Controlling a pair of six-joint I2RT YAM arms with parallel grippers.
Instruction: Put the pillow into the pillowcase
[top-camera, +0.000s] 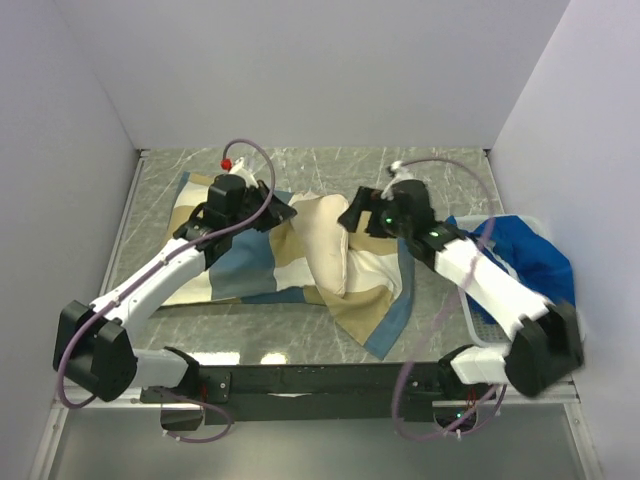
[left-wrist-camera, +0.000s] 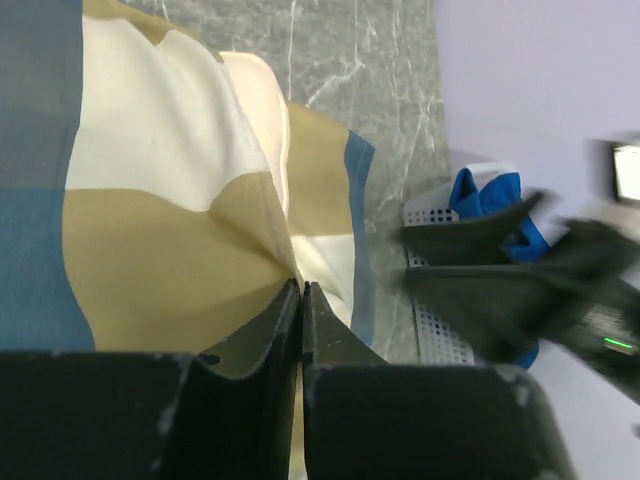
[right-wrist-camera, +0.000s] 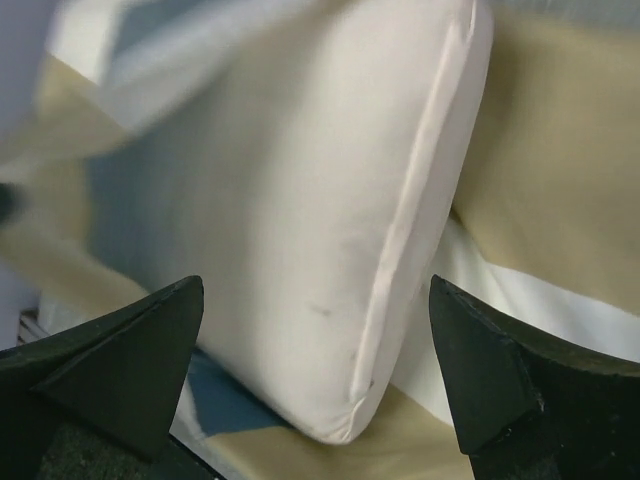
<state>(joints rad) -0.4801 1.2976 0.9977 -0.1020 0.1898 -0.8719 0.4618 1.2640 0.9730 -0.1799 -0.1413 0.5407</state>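
Desk (top-camera: 400, 170): hard grey marble. The limp pillowcase (top-camera: 240, 270) in tan, blue and white blocks is spread across it. The puffy, seam-edged cream pillow (top-camera: 328, 250) sits on it mid-desk, long axis near-to-far. Your right tool (right-wrist-camera: 315, 285) is nearer, jaws wide apart and facing the pillow. Left tool (left-wrist-camera: 301, 288) is clamped on pillowcase fabric.

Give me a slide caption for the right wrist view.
Open right gripper hovers above the cream pillow lying on the tan, white and blue pillowcase.
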